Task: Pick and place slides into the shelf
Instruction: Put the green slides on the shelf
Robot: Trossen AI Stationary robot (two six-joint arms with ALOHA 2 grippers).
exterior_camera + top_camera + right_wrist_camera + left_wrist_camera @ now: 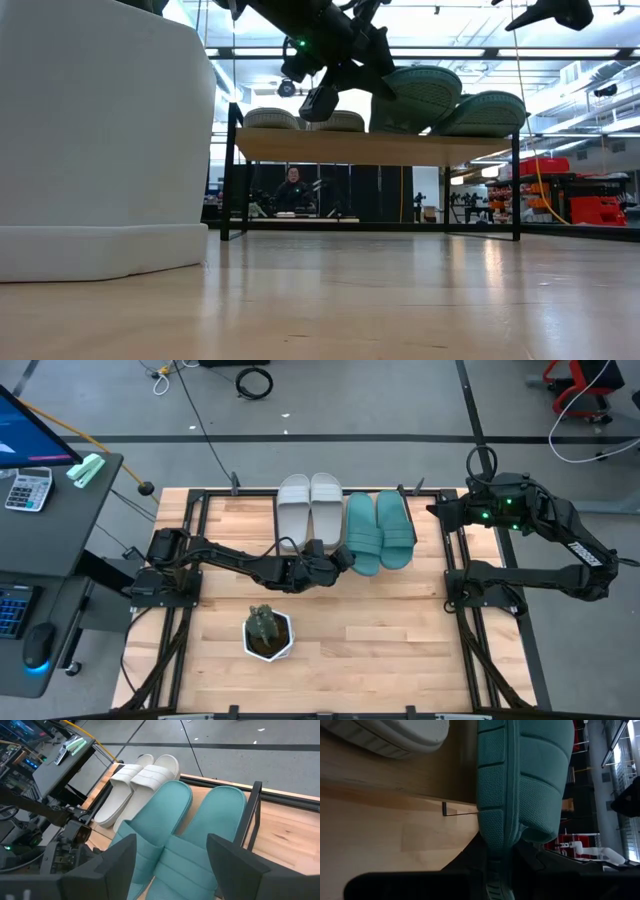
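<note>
- All four slides sit on the shelf [342, 497] at the table's far edge: the grey pair [309, 510] on the left, the teal pair to its right
- The right teal slide [395, 528] lies flat beside its mate; the left teal slide [363, 534] is the one in hand, its near end overhanging the shelf's front edge
- The left gripper [338, 557] is closed to a narrow gap on that near end; the left wrist view shows the dark fingers [479, 851] pinching the textured teal sole edge [495, 827]
- In the low view this slide [415, 95] looks tipped, its front end higher than the neighbour [485, 112], so I judge it not yet settled flat
- The right gripper [440, 510] waits with its jaws wide apart and empty, off the right end of the shelf, looking down on both pairs [170, 830]
- Handling, as a judgement: the slides look like light, rubbery foam that flexes under a pinch, so an end grip lets the far end droop or swing
- The ribbed sole should give the fingers good friction; slipping seems unlikely, and nothing here looks fragile
- The end edge of the sole or the wide strap look like the best holds; the strap keeps the slide more level
- A potted plant [268, 632] stands well clear, near the table's front
</note>
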